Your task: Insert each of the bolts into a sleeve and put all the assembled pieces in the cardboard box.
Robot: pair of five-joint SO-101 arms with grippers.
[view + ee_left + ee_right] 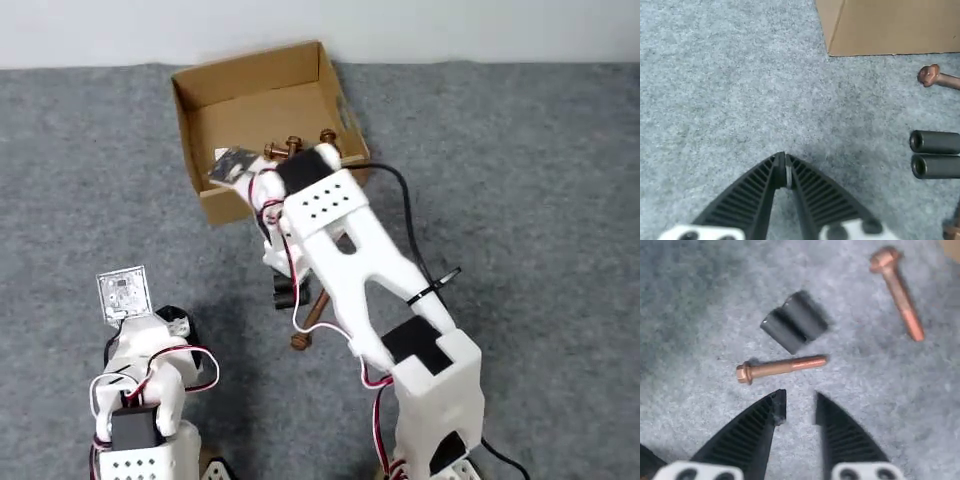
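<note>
Two black sleeves [795,322] lie side by side on the grey carpet, also seen in the left wrist view [936,154]. A copper bolt [782,367] lies just ahead of my right gripper [799,407], which hovers open above the carpet with nothing between its fingers. A second bolt [897,292] lies farther off. The cardboard box [255,85] stands at the back with several copper-headed pieces [293,147] along its near wall. My left gripper [785,167] is shut and empty, low over bare carpet to the left of the sleeves.
The right arm [345,245] stretches from the front right toward the box and covers part of the loose parts. A bolt [310,322] sticks out beneath it. The box corner [840,30] stands ahead of the left gripper.
</note>
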